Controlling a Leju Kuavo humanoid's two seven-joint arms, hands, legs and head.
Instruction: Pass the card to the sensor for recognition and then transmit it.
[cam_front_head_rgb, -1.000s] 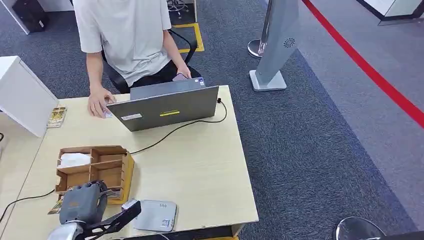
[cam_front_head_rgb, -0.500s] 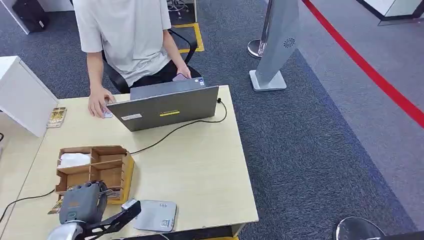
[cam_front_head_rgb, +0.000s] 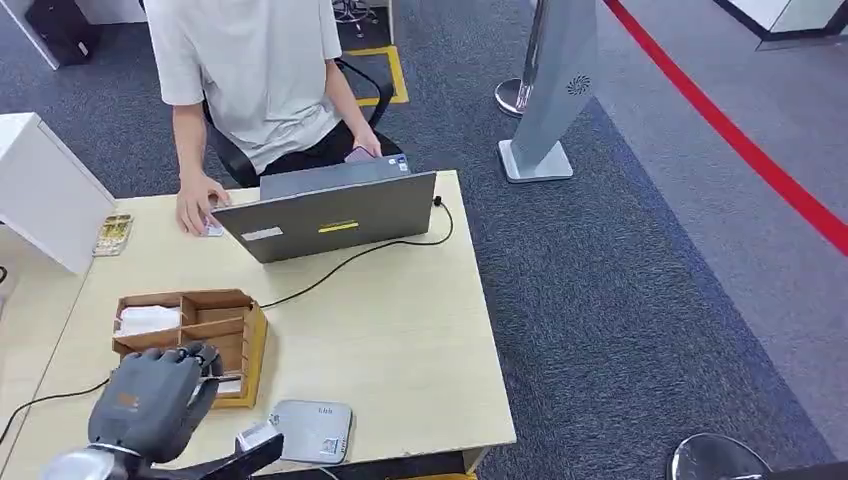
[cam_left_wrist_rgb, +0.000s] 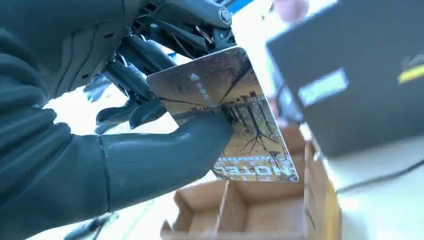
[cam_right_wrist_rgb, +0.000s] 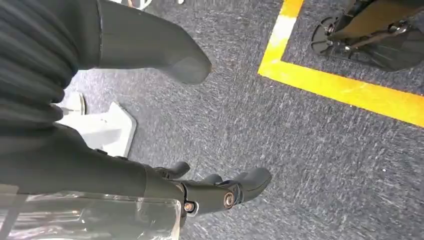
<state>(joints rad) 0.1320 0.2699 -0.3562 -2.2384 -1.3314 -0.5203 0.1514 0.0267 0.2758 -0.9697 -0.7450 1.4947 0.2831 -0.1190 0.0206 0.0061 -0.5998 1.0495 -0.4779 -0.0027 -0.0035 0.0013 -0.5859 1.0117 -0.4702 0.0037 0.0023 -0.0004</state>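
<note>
My left hand (cam_front_head_rgb: 150, 400) hovers at the near left of the table, just in front of the wooden box (cam_front_head_rgb: 255, 340). It pinches a hotel key card (cam_left_wrist_rgb: 225, 110), printed with bare trees, between the thumb (cam_left_wrist_rgb: 165, 155) and the darker fingers. The card is held up above the box's compartments (cam_left_wrist_rgb: 260, 210). The grey flat sensor (cam_front_head_rgb: 312, 430) lies on the table near the front edge, to the right of my left hand. My right hand (cam_right_wrist_rgb: 100, 165) hangs over grey carpet with its fingers apart and nothing in it.
A person (cam_front_head_rgb: 250, 70) sits behind an open grey laptop (cam_front_head_rgb: 330, 215) at the far side, one hand (cam_front_head_rgb: 195, 205) on the table. A black cable (cam_front_head_rgb: 350, 260) crosses the tabletop. A white box (cam_front_head_rgb: 45, 190) and a small card stack (cam_front_head_rgb: 112, 232) sit at far left.
My left hand has lifted up from the wooden box towards the camera, with the card in it. The sensor, the laptop and the person stay where they were.
</note>
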